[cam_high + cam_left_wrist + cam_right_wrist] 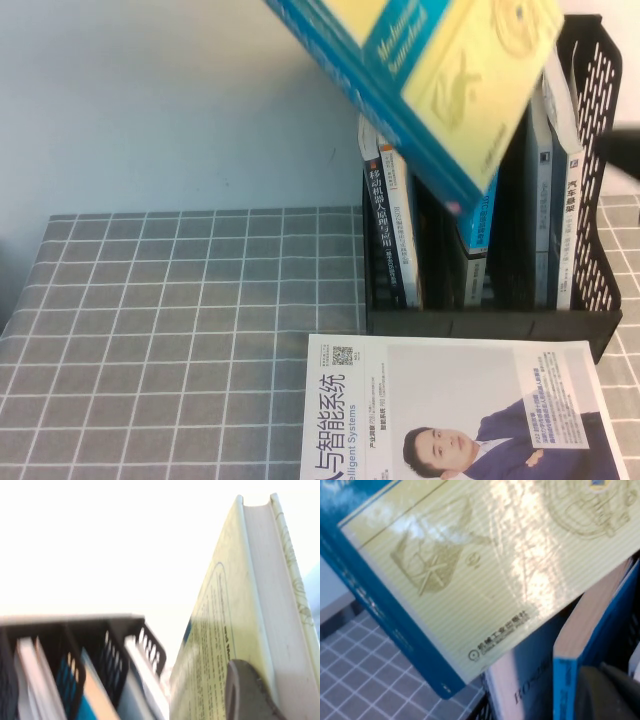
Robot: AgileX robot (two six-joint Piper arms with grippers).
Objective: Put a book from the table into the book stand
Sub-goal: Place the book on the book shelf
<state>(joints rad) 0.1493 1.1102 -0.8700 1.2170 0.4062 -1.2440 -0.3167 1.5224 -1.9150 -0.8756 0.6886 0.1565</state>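
Observation:
The book [440, 70], pale yellow-green with a blue spine, hangs tilted in the air above the black book stand [590, 330]; its lower corner is just above the stand's middle compartment. My left gripper [270, 700] holds the book [235, 610], with one grey finger [242, 692] pressed on the cover; this gripper is out of the high view. The right wrist view shows the book's cover [485, 575] close over the stand's books. My right gripper [607, 695] is beside the stand's right side, a dark shape at the edge of the high view [622, 155].
Several books stand upright in the stand, among them a blue one with cream page edges [580, 645]. A white magazine showing a suited man [450, 410] lies on the grey gridded table [180, 330] in front of the stand. A pale wall is behind.

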